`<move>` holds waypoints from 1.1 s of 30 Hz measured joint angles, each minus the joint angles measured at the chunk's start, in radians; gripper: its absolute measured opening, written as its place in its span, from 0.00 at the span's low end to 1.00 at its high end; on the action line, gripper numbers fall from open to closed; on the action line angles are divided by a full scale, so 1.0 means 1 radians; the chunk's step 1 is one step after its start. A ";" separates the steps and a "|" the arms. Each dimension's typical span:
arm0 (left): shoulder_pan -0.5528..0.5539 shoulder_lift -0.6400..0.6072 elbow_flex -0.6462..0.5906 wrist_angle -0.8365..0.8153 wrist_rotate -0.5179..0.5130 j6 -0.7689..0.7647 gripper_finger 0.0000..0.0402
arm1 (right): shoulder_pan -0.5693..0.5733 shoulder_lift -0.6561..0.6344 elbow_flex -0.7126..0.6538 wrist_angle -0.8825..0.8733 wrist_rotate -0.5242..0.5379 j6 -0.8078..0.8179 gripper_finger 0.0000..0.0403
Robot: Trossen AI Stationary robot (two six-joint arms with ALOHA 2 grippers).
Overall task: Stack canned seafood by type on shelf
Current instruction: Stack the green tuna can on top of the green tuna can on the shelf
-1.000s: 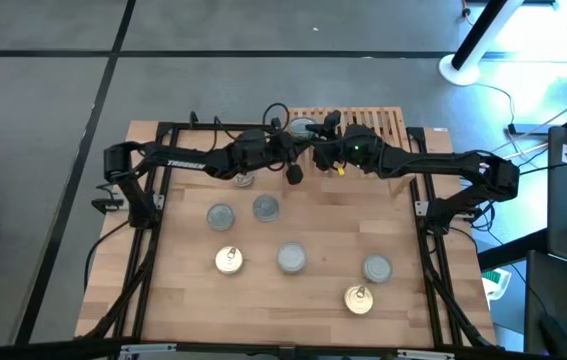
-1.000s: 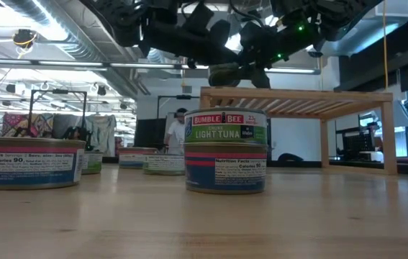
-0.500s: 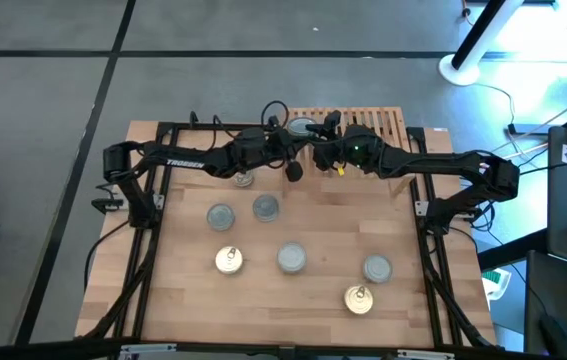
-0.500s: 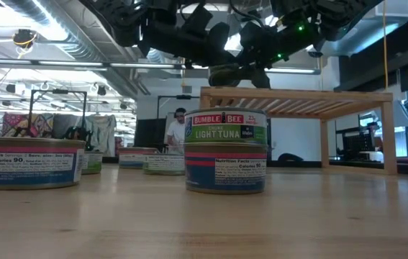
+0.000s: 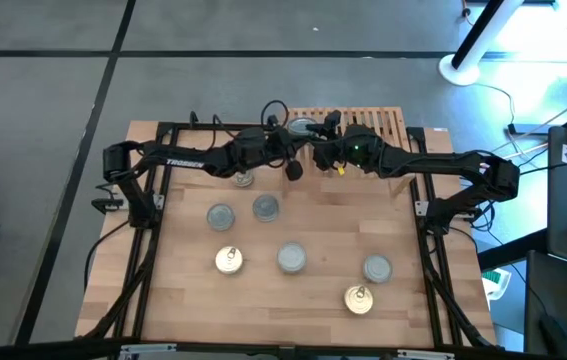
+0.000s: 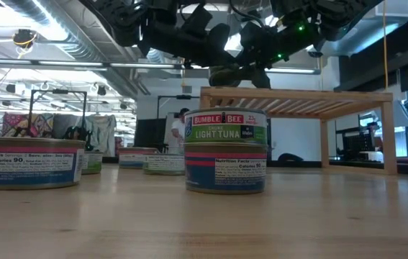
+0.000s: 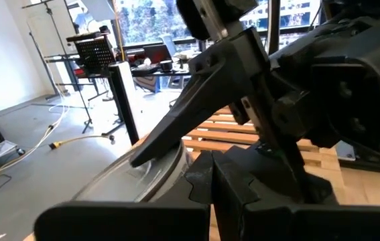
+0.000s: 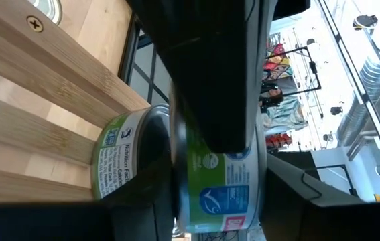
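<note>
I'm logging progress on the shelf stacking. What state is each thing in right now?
Left gripper: shut, empty, beside the shelf's left end.
Right gripper: around the upper can on the shelf.
Cans on the shelf: upright, at the shelf's left end.
Shelf: two cans visible on it, one atop the other.
Silver-topped cans: five upright on the table.
Gold-topped cans: two upright on the table.
Bumble Bee tuna cans: stacked two high.

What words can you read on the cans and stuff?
"BUMBLE BEE" and "LIGHT TUNA": nearest can, low view.
"Nutrition Facts" and "Calories 90": same can's lower band, and the left can.
"Nutrition Facts": green-labelled can on the shelf, right wrist view.
Lettering on the left arm: "TROSSEN".
Other small print: blurred.
</note>
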 joint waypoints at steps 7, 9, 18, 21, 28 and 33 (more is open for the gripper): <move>0.003 -0.001 -0.001 -0.015 -0.003 -0.001 0.00 | 0.000 0.000 0.000 0.001 -0.002 0.000 0.52; 0.006 -0.001 -0.001 -0.015 -0.003 -0.001 0.00 | 0.000 0.000 0.000 0.002 -0.002 -0.001 0.54; 0.009 -0.001 -0.001 -0.039 -0.048 0.000 0.00 | 0.001 0.000 0.000 0.003 -0.003 0.002 0.53; 0.014 -0.001 -0.001 -0.039 -0.061 0.007 0.00 | 0.001 0.000 0.000 0.003 -0.003 0.003 0.52; 0.018 -0.001 -0.001 -0.039 -0.094 0.025 0.00 | 0.001 0.000 0.000 0.003 -0.004 0.004 0.50; 0.006 -0.001 -0.001 -0.039 -0.094 0.031 0.00 | 0.001 0.000 0.000 0.003 -0.004 0.004 0.50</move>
